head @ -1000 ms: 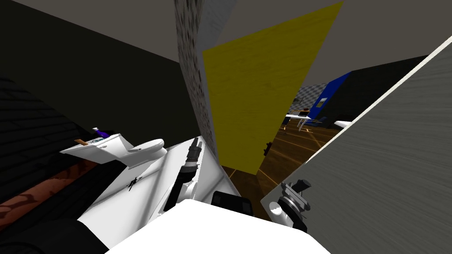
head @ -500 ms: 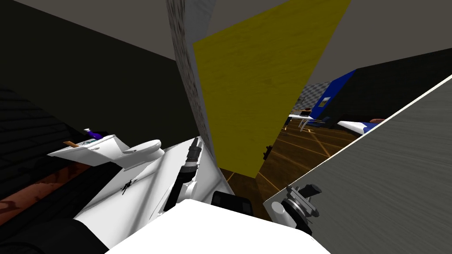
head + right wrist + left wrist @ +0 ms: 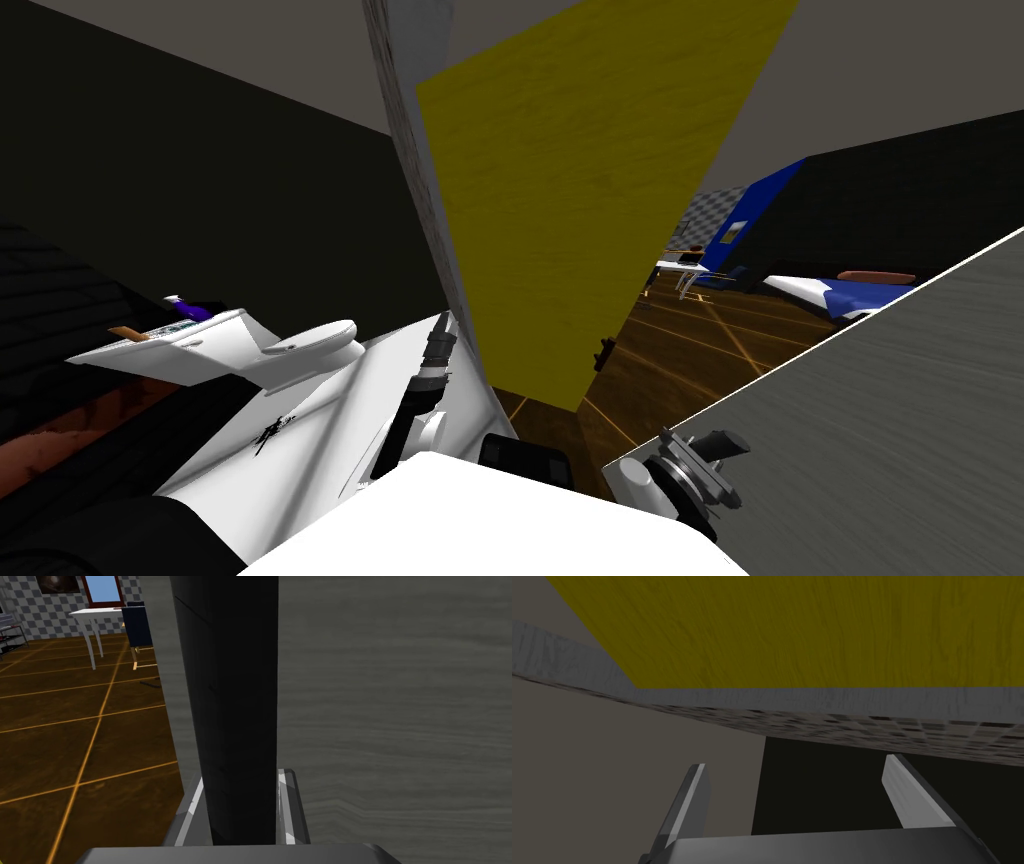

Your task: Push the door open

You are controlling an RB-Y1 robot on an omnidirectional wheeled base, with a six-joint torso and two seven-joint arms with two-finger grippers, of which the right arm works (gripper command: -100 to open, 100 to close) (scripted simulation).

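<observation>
R end effector (image 3: 242,777) grips black bar at grey door (image 3: 400,701); L end effector (image 3: 795,762) spread.

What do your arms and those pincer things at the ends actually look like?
Both arms are white and light grey tubes with dark joints: the left arm ends in a dark segmented wrist, and the right arm has a white elbow and grey rings. The left gripper and right gripper are dark boxes with two thin, light grey, blade-like fingers.
</observation>
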